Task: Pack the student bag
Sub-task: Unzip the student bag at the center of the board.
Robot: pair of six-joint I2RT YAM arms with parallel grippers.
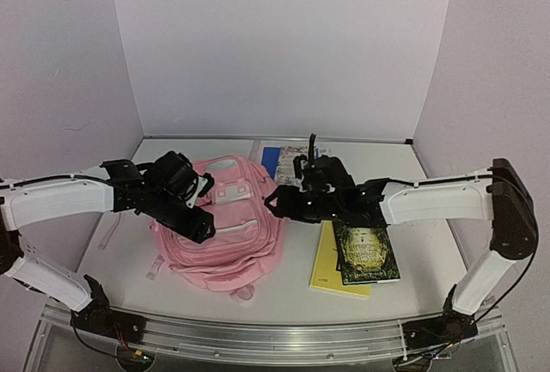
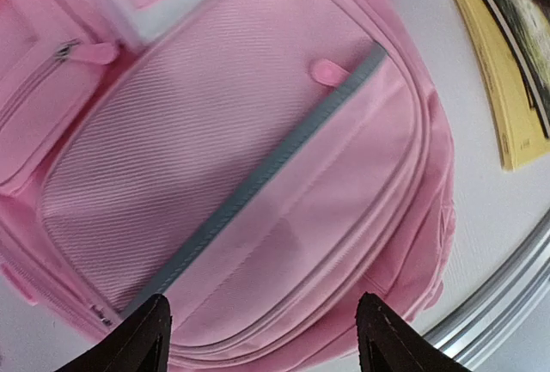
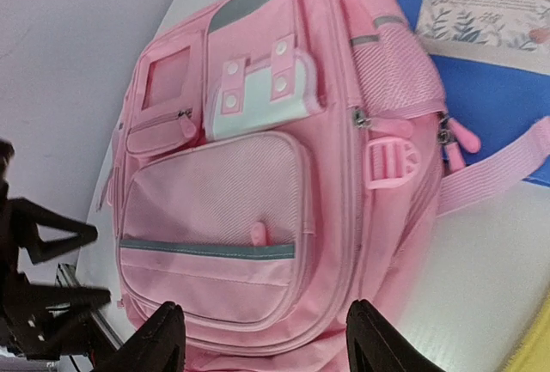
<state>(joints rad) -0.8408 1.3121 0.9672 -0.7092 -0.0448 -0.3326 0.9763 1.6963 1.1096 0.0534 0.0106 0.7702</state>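
The pink student bag [image 1: 232, 239] lies flat on the table, front pockets up, zips shut. It fills the left wrist view [image 2: 258, 157] and the right wrist view [image 3: 249, 183]. My left gripper [image 1: 202, 222] hovers over the bag's left side, open and empty [image 2: 262, 338]. My right gripper [image 1: 273, 200] hovers at the bag's right edge, open and empty [image 3: 262, 342]. A dark green book [image 1: 367, 254] lies on a yellow book [image 1: 331, 265] right of the bag. A blue book [image 1: 279, 164] lies behind the bag.
A pink strap [image 3: 498, 166] runs from the bag over the blue book [image 3: 481, 97]. The yellow book [image 2: 498, 88] lies near the table's metal front rail [image 1: 275, 338]. Pale walls close in the table on three sides.
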